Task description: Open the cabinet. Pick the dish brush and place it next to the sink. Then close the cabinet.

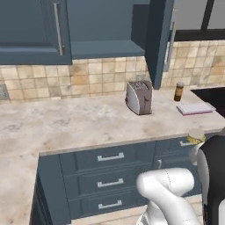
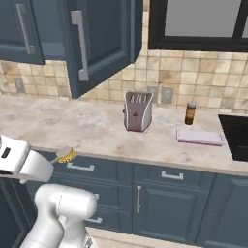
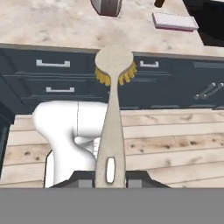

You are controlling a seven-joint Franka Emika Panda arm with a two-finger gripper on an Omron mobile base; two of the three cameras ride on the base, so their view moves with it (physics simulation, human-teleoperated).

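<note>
The dish brush has a cream handle and a round head with yellow bristles. My gripper is shut on the handle's end, holding the brush in front of the counter edge, above the floor. Its head also appears as a small round shape below the counter lip, and the same brush head pokes out beside the arm. The cabinet on the wall stands with its right door swung open and its left door shut. The dark sink lies at the counter's far right.
A silver toaster stands mid-counter under the open door. To its right are a brown jar and a flat pink-and-white pad by the sink. Blue drawer fronts run below the counter, with wooden floor under the hand.
</note>
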